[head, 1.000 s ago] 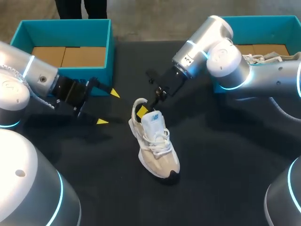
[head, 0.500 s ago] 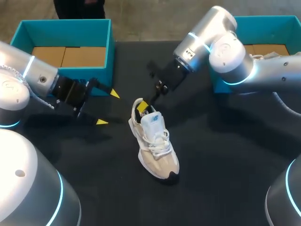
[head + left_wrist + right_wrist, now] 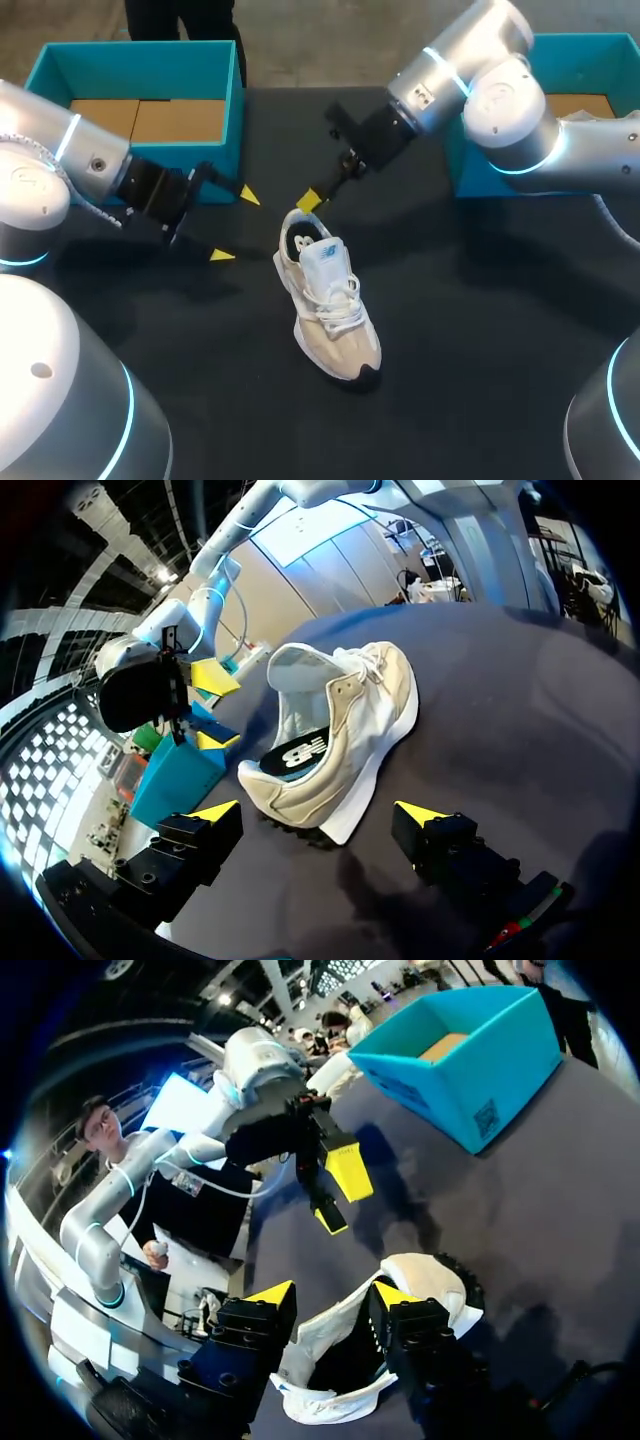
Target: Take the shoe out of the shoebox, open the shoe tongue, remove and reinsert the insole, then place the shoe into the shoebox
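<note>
A beige and white shoe (image 3: 335, 320) stands upright on the black table (image 3: 480, 330), its toe toward the near edge. Its tongue (image 3: 325, 262) is raised, and a dark insole (image 3: 303, 240) with a white logo lies inside. My right gripper (image 3: 312, 200) hangs just above and behind the heel, open, with nothing between its fingers. In the right wrist view the heel opening of the shoe (image 3: 440, 1280) lies under the right gripper (image 3: 331, 1295). My left gripper (image 3: 235, 226) stands wide open to the shoe's left, apart from it. In the left wrist view the shoe (image 3: 340, 720) and its insole (image 3: 298, 754) lie ahead of the left gripper (image 3: 318, 810).
A teal shoebox (image 3: 140, 60) with a cardboard floor stands at the back left, just behind my left arm. A second teal box (image 3: 600, 50) stands at the back right, partly hidden by my right arm. Bare table lies in front of and to the right of the shoe.
My right gripper has risen out of the shoe's heel opening, drawn back toward the far right, and opened a little. The shoe and my left arm have hardly moved.
</note>
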`<control>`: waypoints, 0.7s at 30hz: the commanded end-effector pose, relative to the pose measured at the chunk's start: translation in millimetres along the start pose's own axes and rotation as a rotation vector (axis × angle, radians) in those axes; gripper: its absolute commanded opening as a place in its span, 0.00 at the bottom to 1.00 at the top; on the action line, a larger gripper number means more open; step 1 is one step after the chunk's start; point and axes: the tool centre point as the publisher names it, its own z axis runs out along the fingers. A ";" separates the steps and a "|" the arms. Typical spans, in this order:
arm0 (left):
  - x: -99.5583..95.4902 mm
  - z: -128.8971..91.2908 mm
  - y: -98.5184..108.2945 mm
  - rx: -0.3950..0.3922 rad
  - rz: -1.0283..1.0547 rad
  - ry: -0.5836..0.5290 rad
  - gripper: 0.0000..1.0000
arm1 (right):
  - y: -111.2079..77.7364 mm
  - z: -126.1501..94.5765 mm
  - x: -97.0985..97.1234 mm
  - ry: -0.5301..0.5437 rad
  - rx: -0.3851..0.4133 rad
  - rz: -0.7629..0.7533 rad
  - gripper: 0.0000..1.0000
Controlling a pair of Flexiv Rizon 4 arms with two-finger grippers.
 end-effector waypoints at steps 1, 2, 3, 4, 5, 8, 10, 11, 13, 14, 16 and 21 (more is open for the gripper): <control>-2.1 -0.9 -0.5 -0.002 0.002 0.003 1.00 | -5.2 -12.6 13.3 -0.039 -0.051 -0.010 0.47; -2.2 -1.1 -0.4 -0.003 0.002 0.003 1.00 | -4.5 -14.4 14.2 -0.043 -0.066 -0.009 0.47; -2.2 -1.1 -0.3 -0.004 0.002 0.002 1.00 | -4.4 -15.3 14.5 -0.045 -0.088 -0.015 0.46; -2.3 -1.2 -0.2 -0.005 0.001 0.001 1.00 | -4.2 -15.7 14.8 -0.048 -0.096 -0.018 0.45; -2.3 -1.1 -0.2 -0.005 0.001 0.000 1.00 | -3.8 -15.6 15.3 -0.055 -0.112 -0.017 0.39; -2.1 -0.9 -0.7 -0.005 0.002 -0.001 1.00 | -3.5 -15.5 15.8 -0.071 -0.149 -0.016 0.05; -2.1 -1.2 -1.5 -0.005 0.002 0.000 1.00 | -3.8 -15.3 16.0 -0.094 -0.167 -0.013 0.00; -2.2 -2.1 -2.2 -0.007 0.003 0.007 1.00 | -4.2 -15.6 16.4 -0.112 -0.172 -0.018 0.00; -2.8 -5.0 -3.6 -0.013 0.002 0.012 1.00 | -3.3 -17.7 18.9 -0.157 -0.172 -0.018 0.00; -3.4 -6.8 -4.4 -0.020 0.000 0.022 1.00 | -2.7 -18.7 20.2 -0.180 -0.172 -0.022 0.00; -5.6 -11.6 -5.9 -0.028 0.001 0.024 1.00 | -3.3 -22.4 22.7 -0.235 -0.172 -0.023 0.00; -9.7 -19.1 -7.0 -0.036 0.002 0.020 1.00 | -3.4 -29.9 26.3 -0.301 -0.175 -0.016 0.00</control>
